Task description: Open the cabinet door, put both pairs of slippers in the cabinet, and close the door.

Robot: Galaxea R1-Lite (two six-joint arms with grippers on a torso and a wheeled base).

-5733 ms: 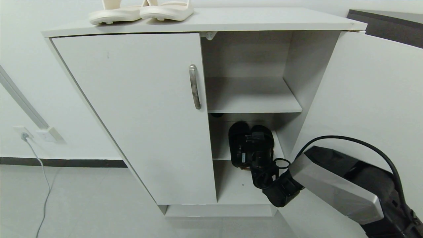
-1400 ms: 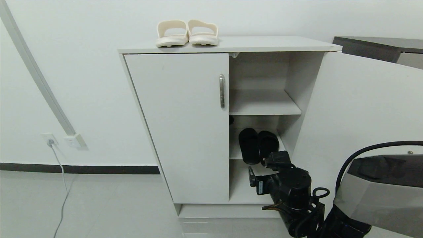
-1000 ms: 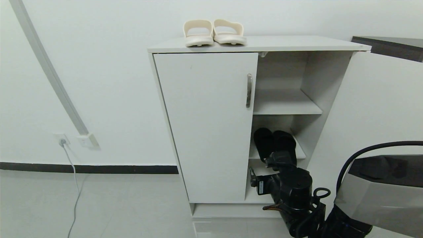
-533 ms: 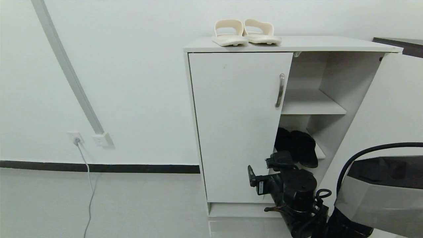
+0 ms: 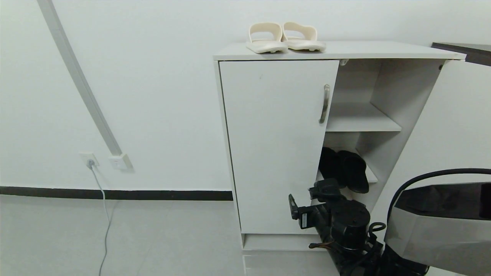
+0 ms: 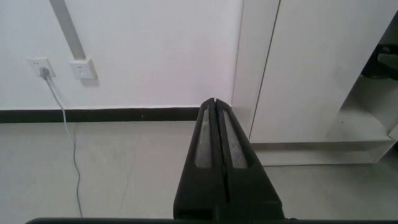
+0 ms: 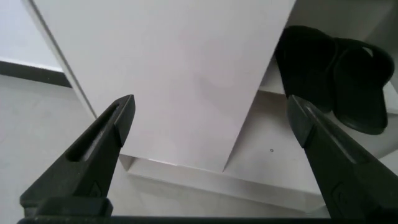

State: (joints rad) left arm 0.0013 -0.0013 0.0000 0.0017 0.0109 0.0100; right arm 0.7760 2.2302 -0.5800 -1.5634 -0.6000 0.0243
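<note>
The black slippers [image 5: 347, 174] lie side by side on the middle shelf of the cabinet [image 5: 345, 50], in its right compartment. In the head view the left slipper is partly hidden behind the edge of the closed left door [image 5: 276, 145], and its near end is partly covered by the right arm [image 5: 345, 226]. The open right door [image 5: 448, 126] stands to the right and is cut off by the picture edge, and its lower part is covered by the arm's grey shell. The bottom compartment is mostly hidden behind the arm. The cream slippers [image 5: 285, 37] stand together on top of the cabinet, above the closed door, with their toes pointing to the wall.

The right gripper [image 7: 210, 106] is low in front of the cabinet, facing the edge of the closed door and the black slippers [image 7: 339, 81]. Its fingers [image 7: 99, 146] are spread wide, and they are apart from the door and from the slippers. The left gripper [image 6: 216, 102] has its two fingers pressed together with only a thin line between them. It points toward the floor and the wall to the left of the cabinet, near a wall socket [image 6: 38, 65] with a cable [image 6: 65, 124] hanging from it.
</note>
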